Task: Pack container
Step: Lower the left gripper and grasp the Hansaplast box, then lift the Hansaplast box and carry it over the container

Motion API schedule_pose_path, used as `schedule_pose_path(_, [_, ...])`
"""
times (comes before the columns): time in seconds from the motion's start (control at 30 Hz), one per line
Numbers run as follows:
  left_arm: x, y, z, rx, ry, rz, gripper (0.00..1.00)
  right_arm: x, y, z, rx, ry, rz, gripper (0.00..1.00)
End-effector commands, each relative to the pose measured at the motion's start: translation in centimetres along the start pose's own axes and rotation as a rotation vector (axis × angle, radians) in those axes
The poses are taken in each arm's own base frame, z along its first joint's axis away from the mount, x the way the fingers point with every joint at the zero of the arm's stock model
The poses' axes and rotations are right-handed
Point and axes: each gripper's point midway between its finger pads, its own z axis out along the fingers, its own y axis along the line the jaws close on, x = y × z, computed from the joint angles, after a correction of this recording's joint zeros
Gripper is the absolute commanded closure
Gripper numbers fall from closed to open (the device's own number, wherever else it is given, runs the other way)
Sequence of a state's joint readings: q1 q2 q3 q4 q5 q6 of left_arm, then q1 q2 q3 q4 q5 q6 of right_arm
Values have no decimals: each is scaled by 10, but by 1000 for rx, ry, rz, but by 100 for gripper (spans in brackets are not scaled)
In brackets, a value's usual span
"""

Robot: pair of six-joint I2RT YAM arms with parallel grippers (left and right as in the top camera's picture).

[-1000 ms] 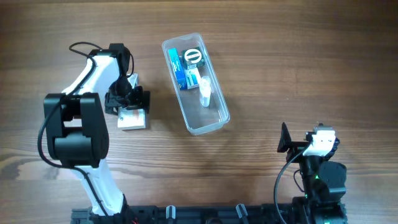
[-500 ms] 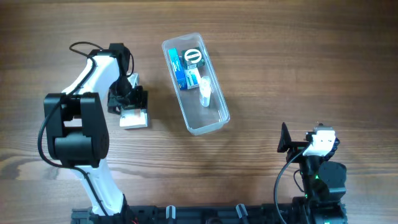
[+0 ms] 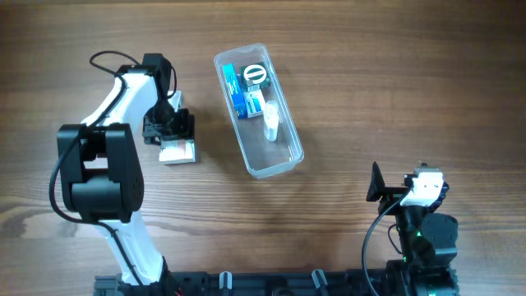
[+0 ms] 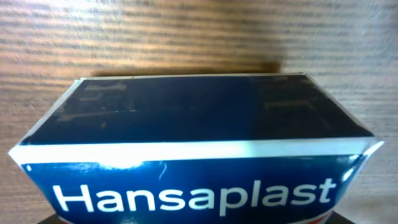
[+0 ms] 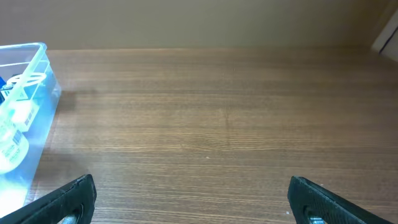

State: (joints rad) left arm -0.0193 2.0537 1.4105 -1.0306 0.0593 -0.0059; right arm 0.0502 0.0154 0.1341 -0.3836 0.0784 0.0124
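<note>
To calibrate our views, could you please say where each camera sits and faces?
Overhead: above the table, facing straight down; both arms show, the left pincer at the Hansaplast box.
Left wrist: close on that box, which fills the frame; no fingers clearly show.
Right wrist: low, facing along the table; open right pincer fingertips in the bottom corners.
Shared: overhead and right wrist both show the container.
</note>
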Motion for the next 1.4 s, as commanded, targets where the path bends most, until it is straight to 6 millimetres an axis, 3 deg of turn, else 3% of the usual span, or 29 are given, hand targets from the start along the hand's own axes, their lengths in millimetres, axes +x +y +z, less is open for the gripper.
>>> schedule_pose_path(0.0, [-7,-4,-11,28,-55,-10,27,-1,0,0,0,-11,-10,0])
schedule_pose_path(0.47, [-30,-9,-69,48,-281,-17,28,-1,0,0,0,-11,-10,0])
schedule_pose_path(0.7, [-36,-20,-114,101,-420,-20,29,-1,0,0,0,-11,-10,0])
schedule_pose_path(0.87, [-35,-42,-150,140,-515,6,28,-1,0,0,0,-11,-10,0])
schedule_pose_path(1.03, [-36,-78,-175,185,-568,23,28,-1,0,0,0,-11,-10,0])
schedule_pose_path(1.37, [-34,-144,-198,308,-620,-23,31,-1,0,0,0,-11,-10,0])
